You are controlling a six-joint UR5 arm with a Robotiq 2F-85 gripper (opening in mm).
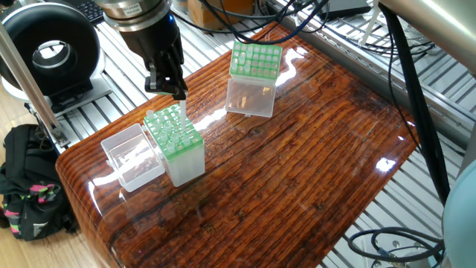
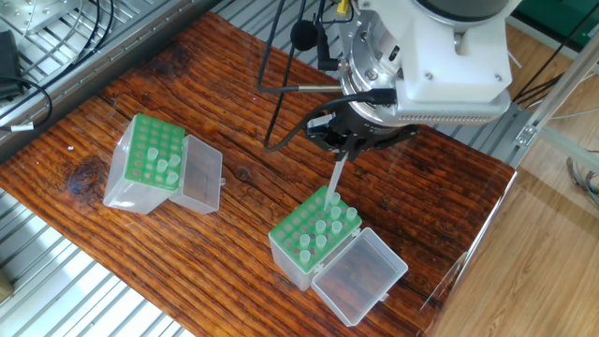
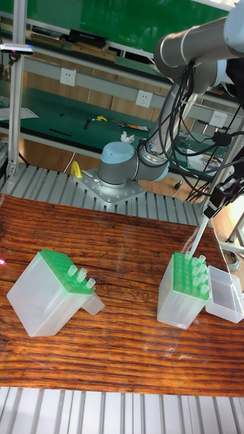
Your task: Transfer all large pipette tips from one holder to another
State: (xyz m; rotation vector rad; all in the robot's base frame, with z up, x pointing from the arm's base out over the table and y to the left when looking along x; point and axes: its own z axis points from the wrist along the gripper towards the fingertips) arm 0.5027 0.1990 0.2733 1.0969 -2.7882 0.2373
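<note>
Going left to right in the other fixed view: the left tip box (image 2: pixel 142 173), lid hanging open, stands on the wooden table (image 2: pixel 225 112) with only a few large pipette tips (image 2: pixel 167 167) in its green grid, clustered toward the lid side, three or four as far as can be told; well apart to the right stands the right tip box (image 2: pixel 307 239), also open, with many tips (image 2: pixel 318 232) seated across much of its grid; above its far edge hangs the gripper (image 2: pixel 343 150), closed narrowly on a single tip (image 2: pixel 333 180) that tilts downward, its point just at or barely inside a hole of the grid, though contact cannot be confirmed. By this count the transfer looks well past halfway; what remains is seating the held tip and then fetching the last few from the left tip box.
</note>
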